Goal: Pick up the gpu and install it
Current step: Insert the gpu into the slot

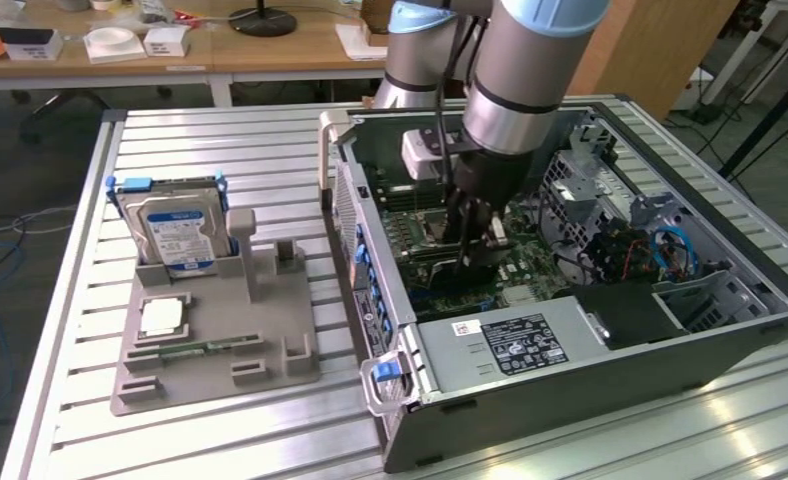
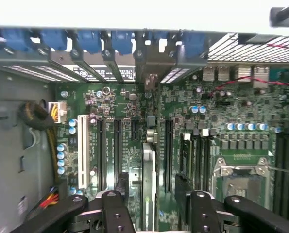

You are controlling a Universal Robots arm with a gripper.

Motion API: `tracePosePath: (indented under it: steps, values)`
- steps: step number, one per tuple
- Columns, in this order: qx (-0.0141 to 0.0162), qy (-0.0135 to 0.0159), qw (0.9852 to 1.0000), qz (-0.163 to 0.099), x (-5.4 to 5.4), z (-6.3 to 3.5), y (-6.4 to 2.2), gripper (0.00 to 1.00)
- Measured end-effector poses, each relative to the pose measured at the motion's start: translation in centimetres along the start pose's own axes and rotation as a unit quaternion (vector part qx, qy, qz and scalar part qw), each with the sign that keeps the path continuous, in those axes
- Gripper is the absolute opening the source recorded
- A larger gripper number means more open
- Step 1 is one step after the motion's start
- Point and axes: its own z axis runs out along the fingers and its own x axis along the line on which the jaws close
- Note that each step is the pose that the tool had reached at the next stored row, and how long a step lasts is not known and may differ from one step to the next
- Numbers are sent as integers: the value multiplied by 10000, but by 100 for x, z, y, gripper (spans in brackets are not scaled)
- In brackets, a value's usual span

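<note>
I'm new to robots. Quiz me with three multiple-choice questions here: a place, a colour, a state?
1. The boxy silver hard drive stands: A in the grey plastic holder; B inside the black computer case; C in the pincer.
2. The large circuit board is: A red; B green; C white.
3. The black pincer is: A shut; B open; C gripping a cable.
Answers: A, upright in the holder outside the case; B, plainly green; B, fingers apart beside the thin green gpu.

A blue-labelled hard drive (image 1: pixel 181 232) stands upright in a grey holder (image 1: pixel 214 345) beside the open computer case (image 1: pixel 714 335)
</note>
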Motion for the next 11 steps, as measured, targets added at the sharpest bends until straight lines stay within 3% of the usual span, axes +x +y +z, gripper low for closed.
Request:
tracePosePath:
  steps: [3, 9, 11]
  values:
    - [0, 0, 10000, 0, -3, -83, 0, 51]
    - [1, 0, 10000, 0, -3, -83, 0, 49]
    - [2, 0, 10000, 0, -3, -82, 0, 37]
